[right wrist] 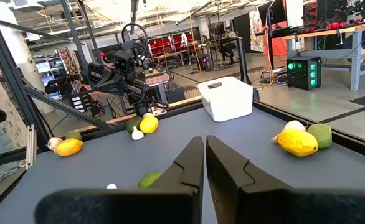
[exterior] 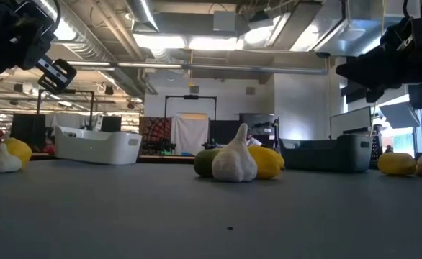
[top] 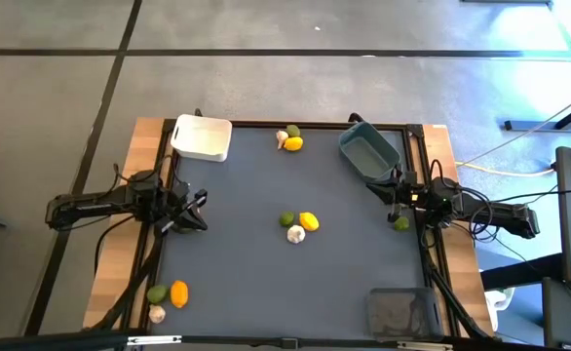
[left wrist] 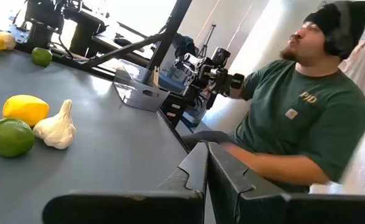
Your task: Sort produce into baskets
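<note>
From above we see the whole dark grey table mat (top: 266, 283) at once, which no other view gives us. On the left the left gripper (top: 196, 210) hangs over the mat's edge with its fingers pressed together, holding nothing. Behind it, at the far left corner, sits the white rounded-corner plastic basket (top: 202, 137). At the near left corner lies a cluster of a green fruit, an orange-yellow lemon and a pale garlic bulb (top: 167, 296).

In the middle lies the centre group of green lime, yellow lemon and white garlic bulb (top: 297, 225). The low and left wrist views show the garlic's pointed tip and ribbed skin. A second trio of lemon, green fruit and garlic (top: 289, 138) lies at the far edge.

To the right stands the deeper blue-grey basket (top: 368, 151), with the right gripper (top: 395, 192) just in front of it, fingers closed on nothing. A lone green fruit (top: 401, 223) lies just beside it. The clear see-through basket (top: 399, 310) sits at the near right corner.

Only the left wrist view shows a person in a green shirt (left wrist: 294, 118) beyond the table.
</note>
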You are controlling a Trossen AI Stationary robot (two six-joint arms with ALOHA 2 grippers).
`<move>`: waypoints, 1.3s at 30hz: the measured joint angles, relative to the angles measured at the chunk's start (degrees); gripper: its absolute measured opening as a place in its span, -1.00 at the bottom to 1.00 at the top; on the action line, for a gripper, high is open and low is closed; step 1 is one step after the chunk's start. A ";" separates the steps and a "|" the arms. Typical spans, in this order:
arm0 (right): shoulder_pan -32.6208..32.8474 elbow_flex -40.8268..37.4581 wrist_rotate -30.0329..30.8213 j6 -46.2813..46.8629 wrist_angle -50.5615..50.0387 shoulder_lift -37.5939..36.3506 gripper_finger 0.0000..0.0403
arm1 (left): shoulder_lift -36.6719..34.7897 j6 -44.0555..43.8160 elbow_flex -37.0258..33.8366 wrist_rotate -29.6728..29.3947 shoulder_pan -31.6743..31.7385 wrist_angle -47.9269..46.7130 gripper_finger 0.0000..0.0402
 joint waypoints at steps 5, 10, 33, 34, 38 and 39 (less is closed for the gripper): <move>0.01 0.00 0.00 0.00 0.32 0.00 -0.89 | 0.01 -0.01 -0.01 0.01 0.00 -0.02 -0.97; 0.00 0.00 0.01 0.00 0.19 0.00 -0.89 | 0.01 -0.12 -0.01 0.01 0.01 -0.01 -0.97; -0.01 0.00 2.58 0.37 0.46 0.00 -0.89 | 0.01 11.28 0.00 -2.35 -0.01 0.24 -0.97; -0.01 0.00 2.53 0.33 0.46 0.00 -0.89 | 0.02 10.28 -0.02 -3.19 -0.01 0.22 -0.97; 0.00 0.00 1.53 0.09 0.45 0.00 -0.89 | 0.02 10.79 -0.02 -9.41 -0.01 2.15 -0.97; 0.00 0.00 1.53 0.09 0.44 0.00 -0.89 | 0.00 11.31 -0.02 -11.74 -0.01 2.71 -0.97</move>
